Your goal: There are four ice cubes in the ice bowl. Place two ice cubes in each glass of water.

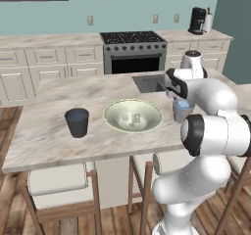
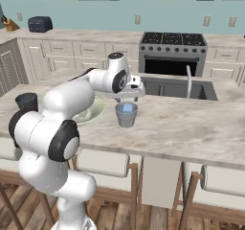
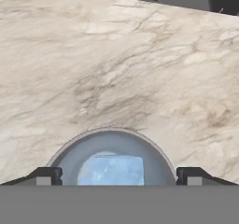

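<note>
The lighter grey glass (image 2: 126,116) stands on the marble island right of the ice bowl (image 1: 112,112). My gripper (image 2: 127,98) hangs just above this glass, open, its fingertips (image 3: 46,175) spread no wider than the rim. One pale-blue ice cube (image 3: 114,169) lies in the glass (image 3: 112,141) between and below the fingers, free of them. Two more ice cubes (image 1: 131,117) rest in the middle of the wide cream-green bowl. The dark charcoal glass (image 1: 77,122) stands left of the bowl, well away from the gripper (image 1: 177,98). My arm covers part of the bowl (image 2: 94,110) in the right base view.
A sink (image 2: 177,87) with a faucet (image 2: 188,79) is set into the island just behind the grey glass. Bar stools (image 1: 59,182) stand under the near edge of the island. A stove (image 1: 133,50) sits against the back wall.
</note>
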